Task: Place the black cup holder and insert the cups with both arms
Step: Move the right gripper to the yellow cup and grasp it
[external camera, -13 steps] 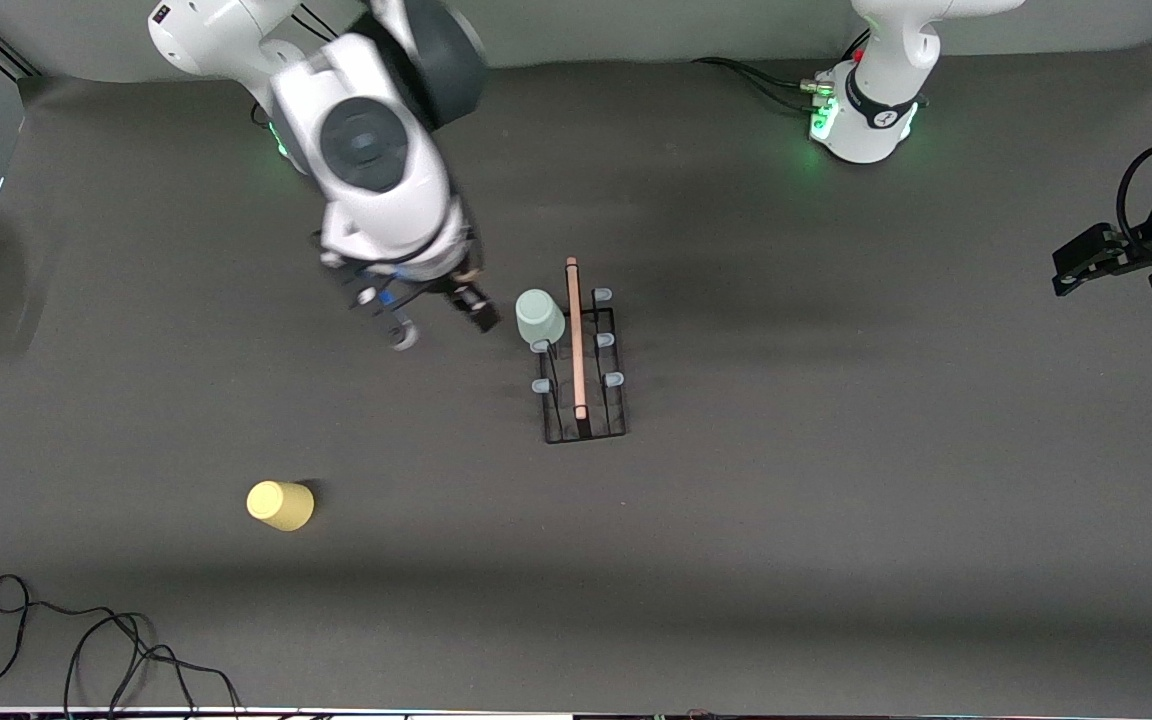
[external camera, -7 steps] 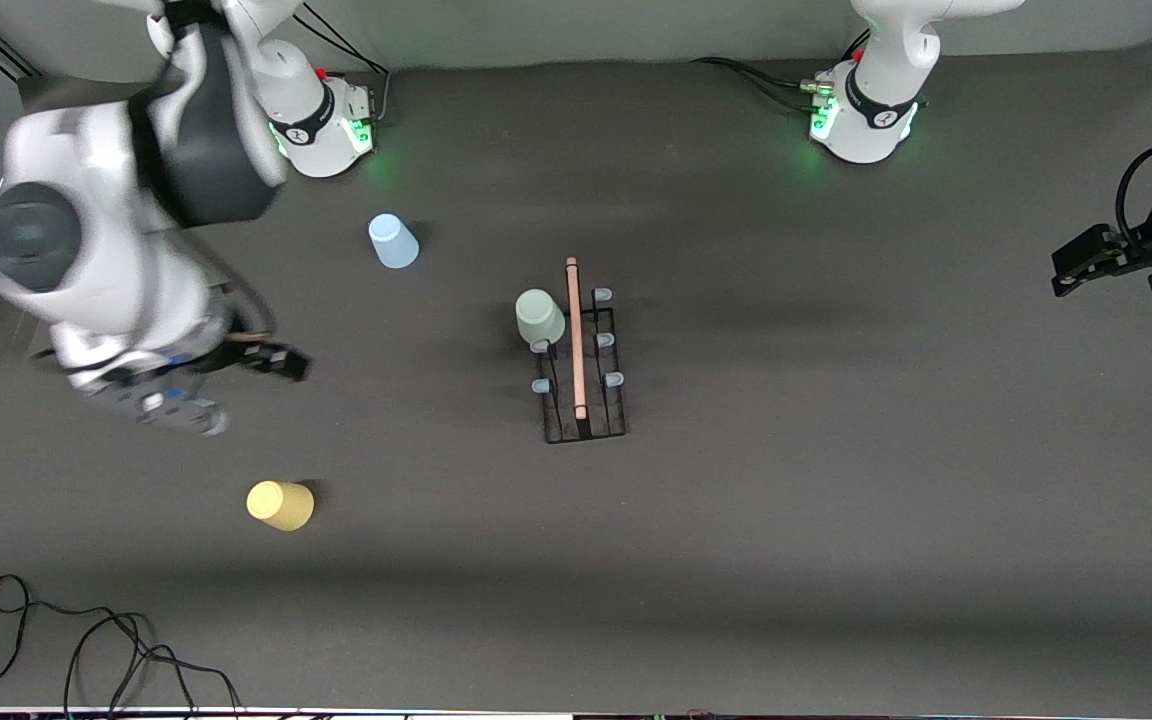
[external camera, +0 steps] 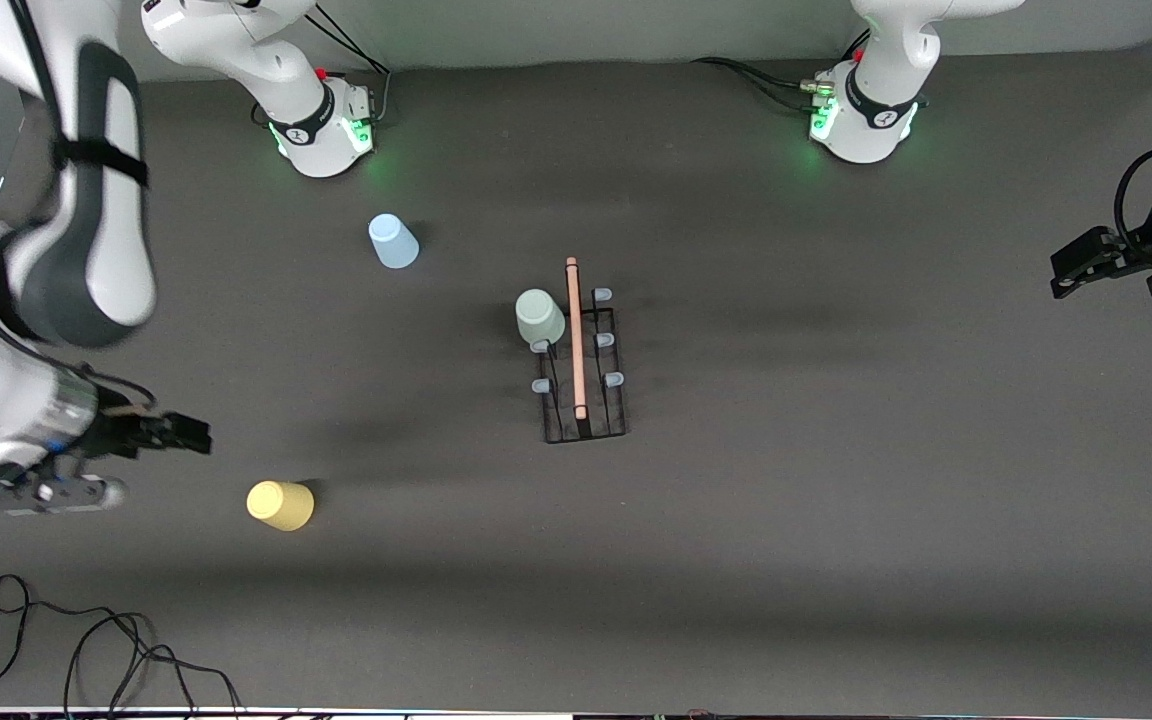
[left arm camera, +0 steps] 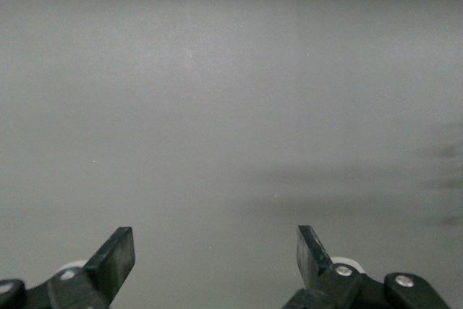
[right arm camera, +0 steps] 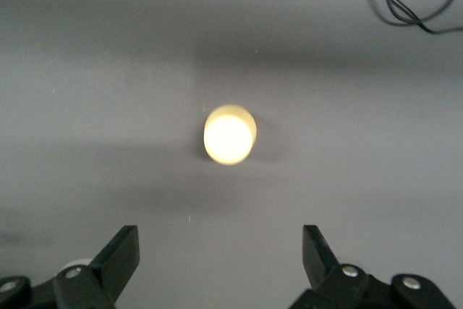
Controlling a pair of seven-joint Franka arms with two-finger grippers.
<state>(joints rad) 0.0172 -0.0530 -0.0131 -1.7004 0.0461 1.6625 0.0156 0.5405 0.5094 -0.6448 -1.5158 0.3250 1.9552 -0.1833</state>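
Now | right gripper (right arm camera: 217,258) agape, near yellow cup (right arm camera: 229,134) | untouched

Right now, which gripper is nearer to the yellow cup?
Right. The right gripper hangs open beside the yellow cup, at the right arm's end of the table. The left gripper waits open at the left arm's end, well away from it.

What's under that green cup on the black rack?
The pale green cup sits upside down over one peg of the black cup holder. That peg is hidden; five other pegs show bare.
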